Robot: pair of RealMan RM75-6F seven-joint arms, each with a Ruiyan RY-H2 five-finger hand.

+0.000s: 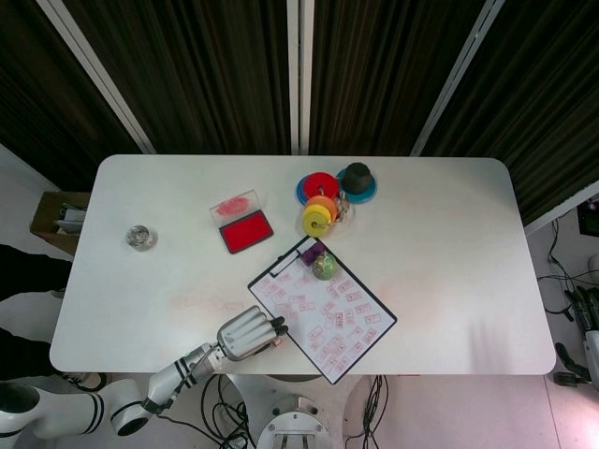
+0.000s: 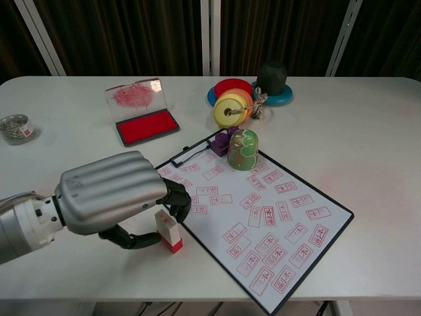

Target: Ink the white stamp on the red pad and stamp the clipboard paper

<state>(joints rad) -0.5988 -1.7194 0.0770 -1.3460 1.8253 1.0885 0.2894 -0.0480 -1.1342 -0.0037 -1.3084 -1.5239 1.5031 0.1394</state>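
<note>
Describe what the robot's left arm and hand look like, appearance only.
The left hand has a ribbed, silver-grey metallic back and black fingers. A silver wrist cuff with small dark screws joins it to the left arm, which is white with black bands at the joints.

From my station I can see the white sheet on the black clipboard (image 2: 263, 217) in the lower middle of the chest view covered in red boxed stamp marks of East Asian characters, too small for me to read with certainty, and nothing else legible.
</note>
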